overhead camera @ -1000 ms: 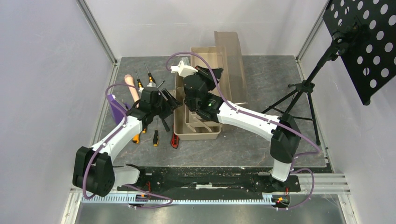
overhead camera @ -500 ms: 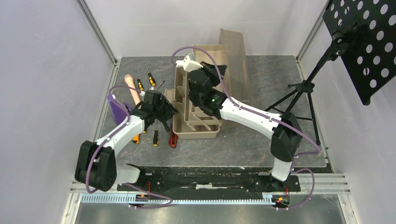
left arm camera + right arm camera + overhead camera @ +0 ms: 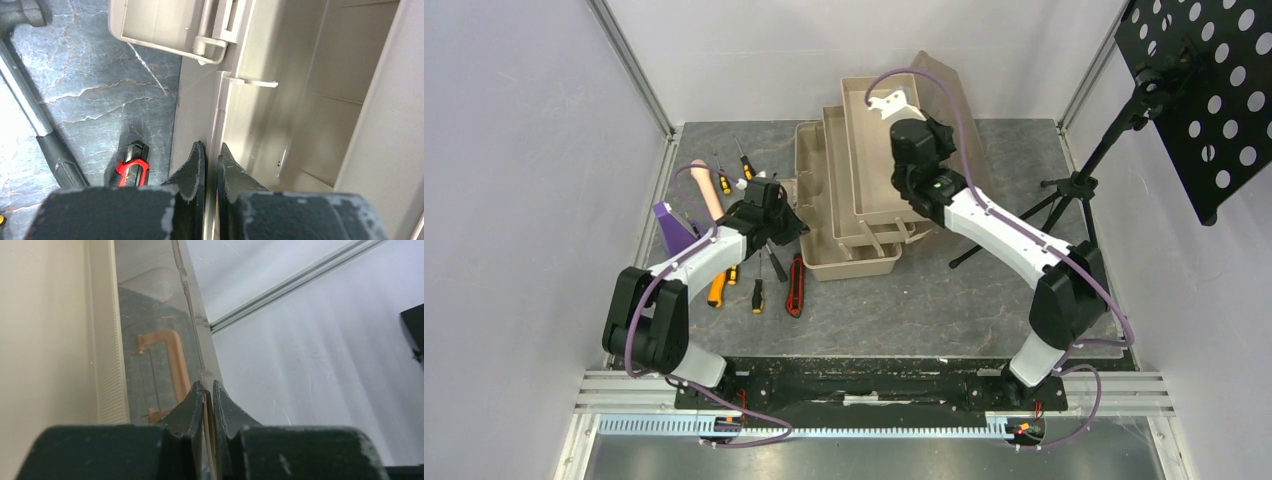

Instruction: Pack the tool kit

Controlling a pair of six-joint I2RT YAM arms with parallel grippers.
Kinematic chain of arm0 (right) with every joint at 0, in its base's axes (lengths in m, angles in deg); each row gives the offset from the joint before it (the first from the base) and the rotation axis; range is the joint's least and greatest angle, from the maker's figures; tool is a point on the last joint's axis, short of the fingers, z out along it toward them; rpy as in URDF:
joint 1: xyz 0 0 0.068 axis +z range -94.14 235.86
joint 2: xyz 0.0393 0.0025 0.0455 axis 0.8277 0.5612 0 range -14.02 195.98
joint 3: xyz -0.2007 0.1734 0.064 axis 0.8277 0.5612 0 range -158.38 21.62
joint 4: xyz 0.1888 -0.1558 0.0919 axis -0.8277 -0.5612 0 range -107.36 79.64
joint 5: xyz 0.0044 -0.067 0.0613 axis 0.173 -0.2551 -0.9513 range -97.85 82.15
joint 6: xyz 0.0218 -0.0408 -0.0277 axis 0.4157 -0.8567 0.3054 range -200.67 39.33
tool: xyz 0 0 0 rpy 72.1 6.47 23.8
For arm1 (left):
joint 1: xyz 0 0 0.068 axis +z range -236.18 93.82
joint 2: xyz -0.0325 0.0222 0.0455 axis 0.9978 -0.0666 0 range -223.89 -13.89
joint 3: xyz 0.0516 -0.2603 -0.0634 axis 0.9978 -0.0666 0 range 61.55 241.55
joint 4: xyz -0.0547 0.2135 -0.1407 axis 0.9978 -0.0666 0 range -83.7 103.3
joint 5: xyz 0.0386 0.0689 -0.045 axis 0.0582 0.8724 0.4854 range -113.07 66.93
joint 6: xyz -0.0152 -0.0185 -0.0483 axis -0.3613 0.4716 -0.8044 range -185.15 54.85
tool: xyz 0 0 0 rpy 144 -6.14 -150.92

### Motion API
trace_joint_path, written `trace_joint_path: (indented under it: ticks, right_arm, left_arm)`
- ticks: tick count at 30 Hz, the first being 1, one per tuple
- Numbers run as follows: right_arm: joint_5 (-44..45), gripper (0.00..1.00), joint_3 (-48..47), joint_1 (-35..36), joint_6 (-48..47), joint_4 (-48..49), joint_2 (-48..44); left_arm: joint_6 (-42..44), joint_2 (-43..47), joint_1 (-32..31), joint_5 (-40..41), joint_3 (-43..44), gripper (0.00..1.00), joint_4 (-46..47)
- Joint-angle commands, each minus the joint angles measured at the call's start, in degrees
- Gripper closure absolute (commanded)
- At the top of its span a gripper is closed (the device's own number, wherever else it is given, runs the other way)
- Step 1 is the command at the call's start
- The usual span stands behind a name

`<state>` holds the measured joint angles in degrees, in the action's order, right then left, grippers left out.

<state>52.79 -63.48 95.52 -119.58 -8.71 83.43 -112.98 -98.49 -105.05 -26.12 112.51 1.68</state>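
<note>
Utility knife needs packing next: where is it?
Top view: the utility knife lies on the table just left of the toolbox, beside a small screwdriver.

**A:** Where does the top view sit?

**B:** High above the near edge, looking down over the whole counter [image 3: 984, 300].

**A:** And the wrist views?

**B:** Both are very close. One looks past the left tool [image 3: 210, 145] down along the toolbox [image 3: 310, 100] rim. The other looks past the right tool [image 3: 206, 382] upward along it. All three share the toolbox.

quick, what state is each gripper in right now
left gripper: closed on the toolbox wall
right gripper: closed on the toolbox lid
</note>
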Motion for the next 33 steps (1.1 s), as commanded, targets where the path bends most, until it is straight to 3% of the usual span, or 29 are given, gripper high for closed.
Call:
trace_joint_path:
  ticks: [1, 19, 24, 28, 33]
  right_arm:
    - [-7.23, 0.95, 3.42, -3.94, 10.57, 0.86, -3.16]
    - [-23.02, 0.91, 3.81, -15.24, 16.34, 3.95, 2.96]
    - [-24.38, 0.73, 1.96, -16.85, 17.02, 1.10, 3.08]
    - [-24.70, 0.51, 1.96, -17.03, 17.64, -1.54, -0.35]
    - [-24.66, 0.39, 2.22, -16.99, 18.86, -6.09, -6.44]
  left_arm:
    - [-5.95, -3.53, -0.28, -1.32, 2.51, 0.97, 4.71]
    - [-13.05, -9.15, -0.80, 1.40, 6.22, 0.98, 10.55]
    - [-14.43, -9.99, -0.84, 1.93, 7.03, 0.98, 11.43]
    - [-15.51, -10.37, -1.14, 2.14, 7.22, 0.98, 11.39]
    - [-16.10, -10.34, -2.00, 2.62, 7.12, 0.98, 12.92]
